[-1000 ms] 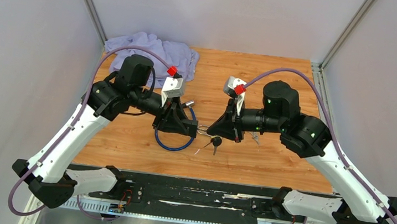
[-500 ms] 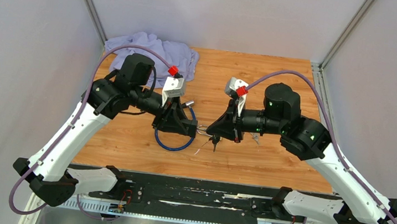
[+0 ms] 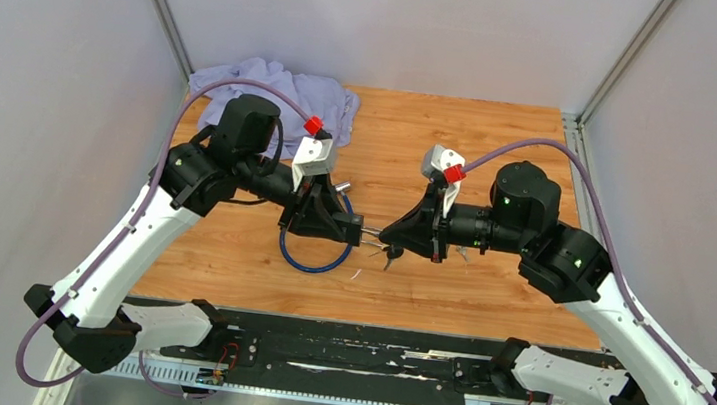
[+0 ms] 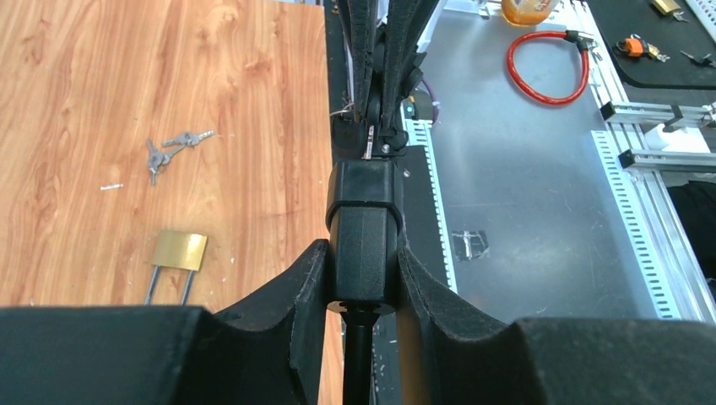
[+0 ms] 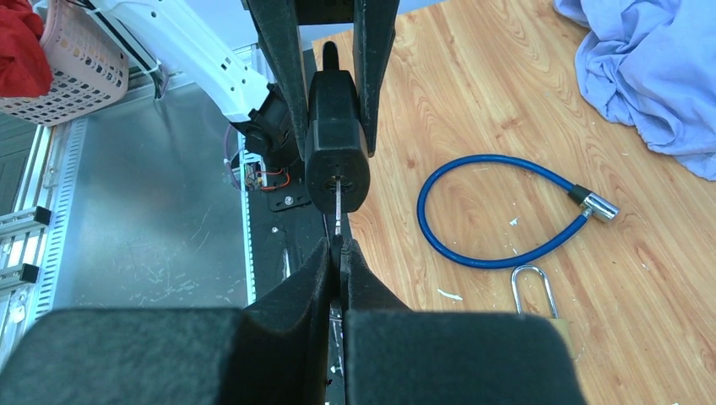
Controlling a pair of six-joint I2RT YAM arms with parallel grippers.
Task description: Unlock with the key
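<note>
My left gripper [image 3: 340,227] is shut on a black lock body [image 4: 364,221] and holds it above the table. My right gripper [image 3: 393,238] faces it and is shut on the key. The key's thin silver blade [image 5: 338,205] runs from my right fingertips to the keyhole in the lock body's end face [image 5: 337,160], and its tip is at or in the slot. In the left wrist view the blade [image 4: 370,140] shows between the lock body and the right fingers [image 4: 409,51]. A second black-headed key [image 3: 389,257] dangles below.
A brass padlock [image 4: 179,251] and loose silver keys [image 4: 171,147] lie on the wooden table [image 3: 500,157]. A blue cloth [image 3: 285,94] lies at the back left. A blue cable lock rests on the wood. A red cable lock [image 4: 547,67] lies off the table.
My right arm has drawn back to the right, and more of the key's blade now shows between it and the lock body. The left gripper has shifted slightly right with the lock.
</note>
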